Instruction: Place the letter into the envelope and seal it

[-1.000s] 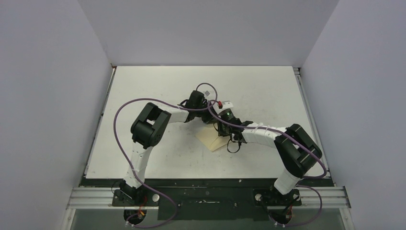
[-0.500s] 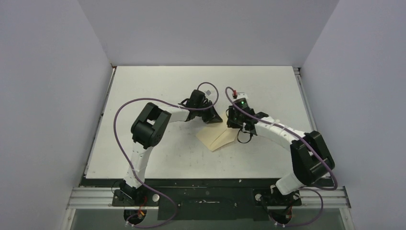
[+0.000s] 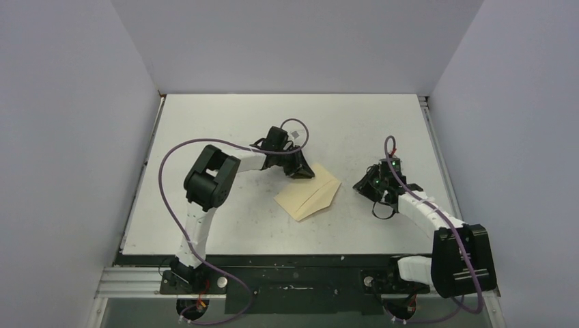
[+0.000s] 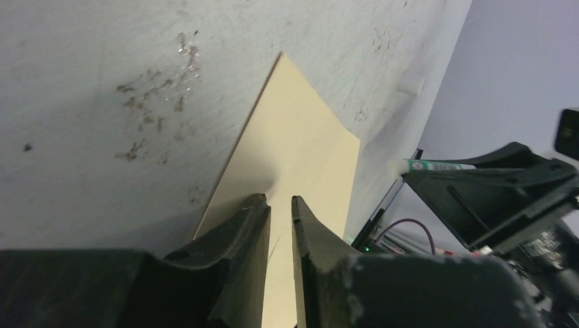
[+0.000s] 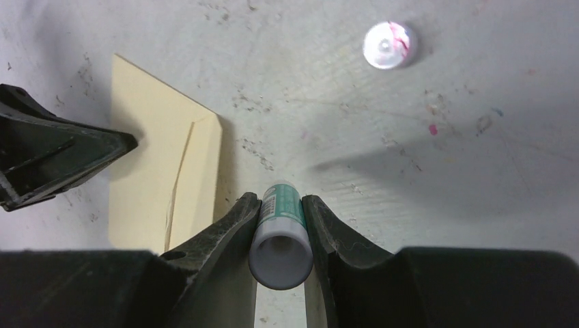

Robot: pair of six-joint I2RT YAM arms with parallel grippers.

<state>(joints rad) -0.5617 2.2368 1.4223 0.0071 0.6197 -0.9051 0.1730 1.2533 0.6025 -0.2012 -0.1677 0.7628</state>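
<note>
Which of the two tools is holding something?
The right tool, clamped on a white green-labelled tube; the left tool sits nearly closed against the envelope, gripping nothing.

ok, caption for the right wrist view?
Right fingers grip a glue stick; the tan envelope lies flat at left.

**Three cameras: one high overview and two wrist close-ups, all meeting on the envelope (image 3: 308, 197).**

Top external sits high behind the arm bases and looks down and forward over the whole table (image 3: 225, 123) from far off. Left wrist rides low, nearly grazing, and sights along the left gripper (image 4: 280, 199) across the envelope toward the glue stick (image 4: 437, 165). Right wrist looks steeply down past the right gripper (image 5: 281, 199), close to the tabletop. The envelope and the left gripper sit at its left edge.
</note>
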